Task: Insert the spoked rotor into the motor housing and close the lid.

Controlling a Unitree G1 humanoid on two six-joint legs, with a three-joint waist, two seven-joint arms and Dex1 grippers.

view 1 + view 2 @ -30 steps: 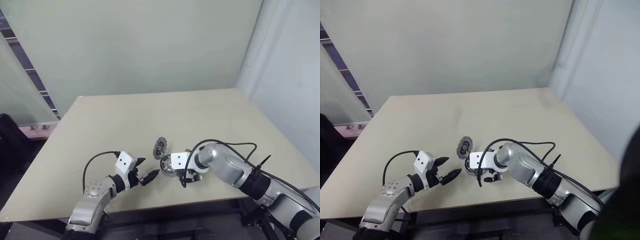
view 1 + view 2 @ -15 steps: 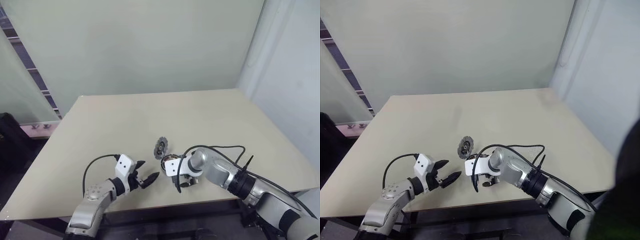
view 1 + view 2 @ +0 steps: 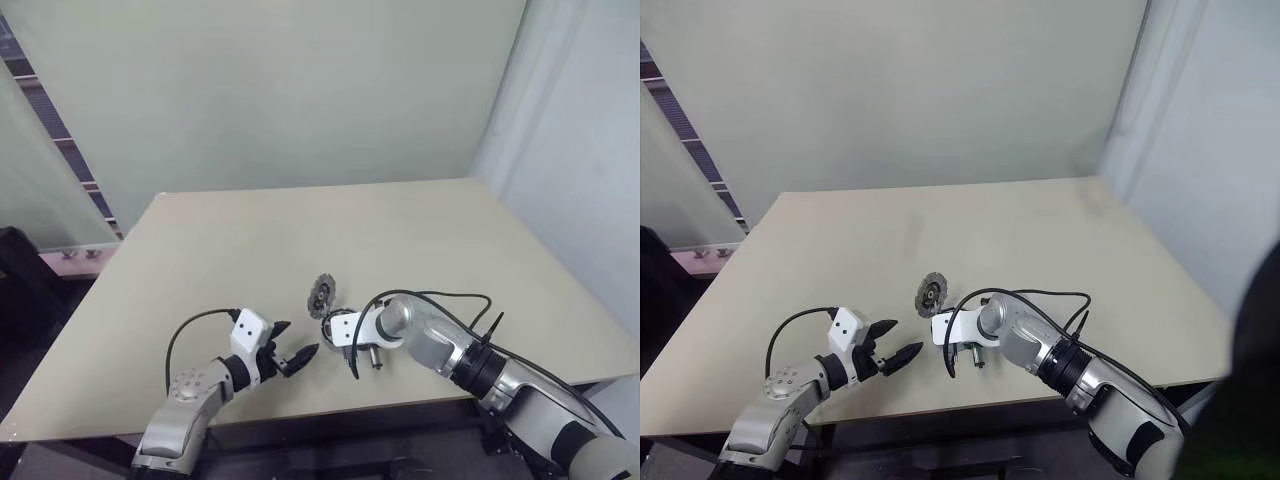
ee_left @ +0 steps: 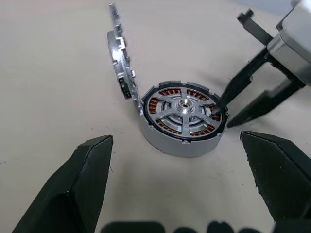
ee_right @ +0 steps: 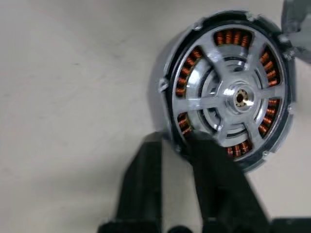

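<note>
Left gripper (image 4: 176, 189): fingers spread wide, empty; hovers low over the surface, pointing toward the motor housing, near it but apart
Lid (image 4: 119, 63): toothed grey disc standing on edge, flat faces sideways, its lower rim touching the housing's wall on the side away from the right gripper; axis level
Motor housing (image 5: 232, 97): sits flat on the surface between the two grippers, open face up, axis upright; copper windings ring the inside
Spoked rotor (image 4: 185, 110): shiny, lies seated inside the housing, hub up, spokes reaching to the rim
Right gripper (image 5: 176, 145): points steeply down at the housing's edge; fingers close together, one tip resting on the rim, the other just outside the wall
Writing: none readable on any part
Surface (image 3: 420, 235): pale beige tabletop, matt
Room: plain pale green wall behind; white panel at right; slatted blind at left
</note>
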